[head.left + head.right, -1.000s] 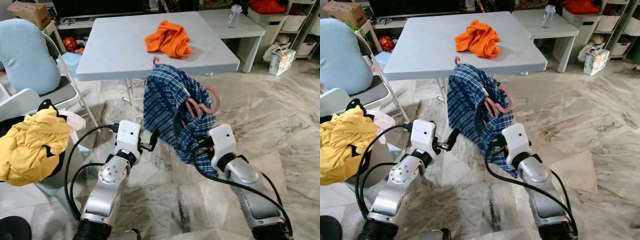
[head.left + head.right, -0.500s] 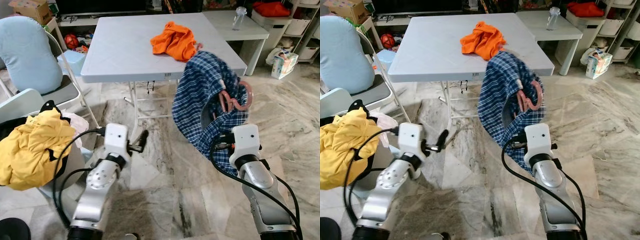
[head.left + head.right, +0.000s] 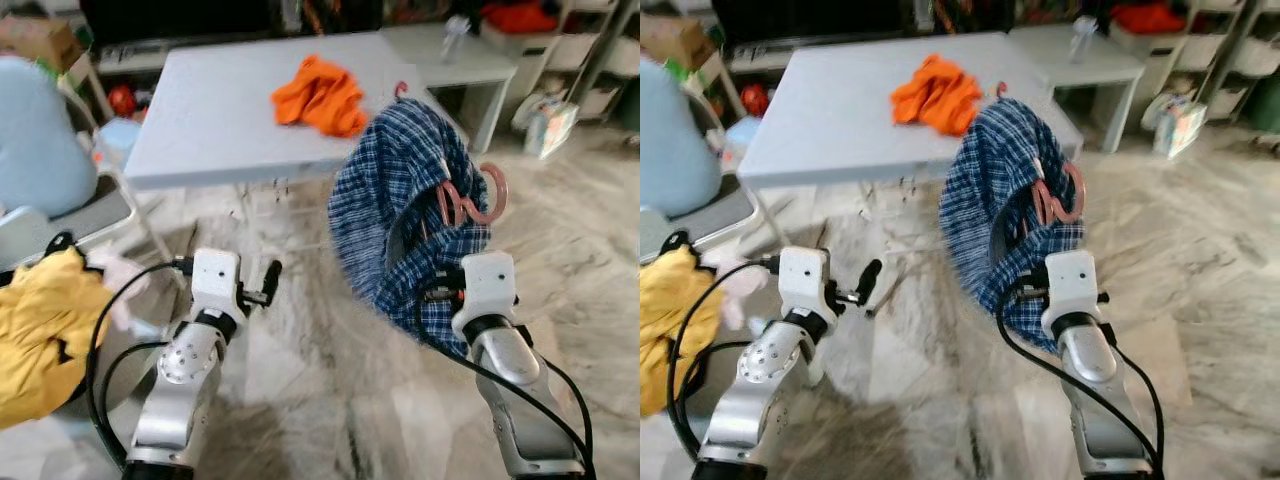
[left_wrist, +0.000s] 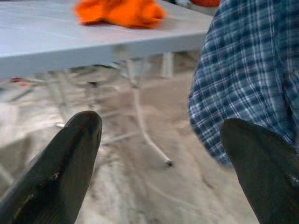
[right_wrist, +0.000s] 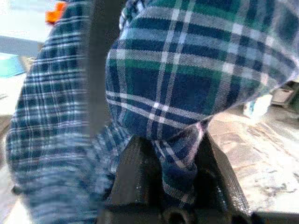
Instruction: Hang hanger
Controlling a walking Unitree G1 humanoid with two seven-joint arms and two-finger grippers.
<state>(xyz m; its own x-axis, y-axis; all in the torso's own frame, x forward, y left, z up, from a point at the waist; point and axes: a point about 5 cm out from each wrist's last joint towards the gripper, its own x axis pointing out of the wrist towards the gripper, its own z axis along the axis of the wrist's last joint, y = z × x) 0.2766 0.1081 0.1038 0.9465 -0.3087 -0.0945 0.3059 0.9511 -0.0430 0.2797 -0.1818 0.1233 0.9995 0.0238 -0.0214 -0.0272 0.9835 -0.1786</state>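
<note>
Our right gripper (image 5: 175,179) was clamped on a fold of the blue-and-green plaid flannel shirt (image 3: 400,215), its two black fingers (image 5: 135,168) pinching the cloth between them. We held the shirt up in front of us, above the veined marble floor (image 3: 570,250) and near the corner of the grey folding table (image 3: 200,120). The pink plastic hanger (image 3: 470,200) sat inside the shirt, its curved body showing at the open side and its small hook (image 3: 400,90) poking out at the top.

Our left gripper (image 4: 163,158) hung in the air with its fingers spread wide and nothing between them, just beside the shirt's hem. A crumpled orange cloth (image 3: 318,95) lay on the table. A heap of yellow fabric (image 3: 40,330) sat at our left.
</note>
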